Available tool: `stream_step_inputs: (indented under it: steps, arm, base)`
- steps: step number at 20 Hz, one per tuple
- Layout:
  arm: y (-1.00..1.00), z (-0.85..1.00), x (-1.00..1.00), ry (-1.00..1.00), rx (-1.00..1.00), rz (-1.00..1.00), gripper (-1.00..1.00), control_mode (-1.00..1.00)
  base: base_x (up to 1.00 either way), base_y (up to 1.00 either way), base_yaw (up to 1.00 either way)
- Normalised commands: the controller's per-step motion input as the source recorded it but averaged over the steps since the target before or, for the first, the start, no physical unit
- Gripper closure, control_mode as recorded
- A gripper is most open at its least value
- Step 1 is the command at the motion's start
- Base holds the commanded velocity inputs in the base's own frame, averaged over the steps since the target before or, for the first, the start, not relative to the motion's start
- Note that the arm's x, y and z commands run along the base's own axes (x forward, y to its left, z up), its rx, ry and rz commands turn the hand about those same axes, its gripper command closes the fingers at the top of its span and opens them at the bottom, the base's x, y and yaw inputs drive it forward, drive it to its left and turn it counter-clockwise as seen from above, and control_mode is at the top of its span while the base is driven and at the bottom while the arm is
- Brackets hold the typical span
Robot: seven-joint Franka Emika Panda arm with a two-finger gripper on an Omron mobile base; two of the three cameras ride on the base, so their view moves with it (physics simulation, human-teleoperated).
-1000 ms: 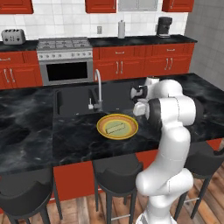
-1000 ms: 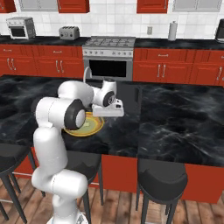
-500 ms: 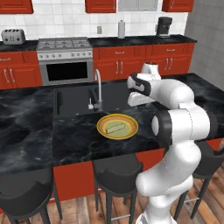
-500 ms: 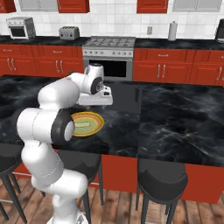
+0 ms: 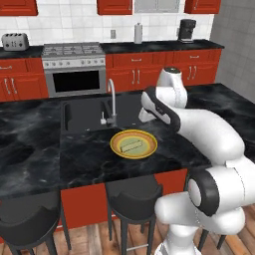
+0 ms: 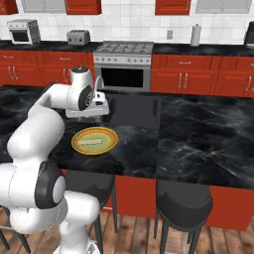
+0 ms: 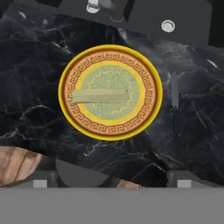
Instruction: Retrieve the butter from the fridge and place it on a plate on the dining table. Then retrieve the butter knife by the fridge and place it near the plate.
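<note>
From my seat the task looks all but finished. Nearest me, two black stools stand under the table's edge. On the marble just past them sits the plate, with the butter lying flat across its greenish centre, fully inside the rim. In the hand view a slim dark knife lies on the marble just beside the plate, apart from the rim and roughly parallel to its edge; it is too dark against the stone to pick out from the base cameras.

The gripper hangs above the plate with its jaws spread wide and nothing between them. I judge both placements made, so the next move calls only for lifting the arm clear without brushing plate or knife.

Beyond the plate is the sunken sink with its curved tap; I see a drain fitting at its bottom and nothing else in it. Farthest back are the stove and red cabinets.
</note>
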Motion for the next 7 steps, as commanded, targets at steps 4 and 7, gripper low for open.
stream_step_inputs:
  steps: [4, 7]
  arm:
    - [0.14, 0.32, -0.53, -0.14, -0.01, 0.00, -1.00, -1.00]
    - [0.00, 0.15, -0.46, -0.13, 0.00, 0.00, -1.00, -1.00]
  base:
    - [0.00, 0.00, 0.00]
    - [0.00, 0.00, 0.00]
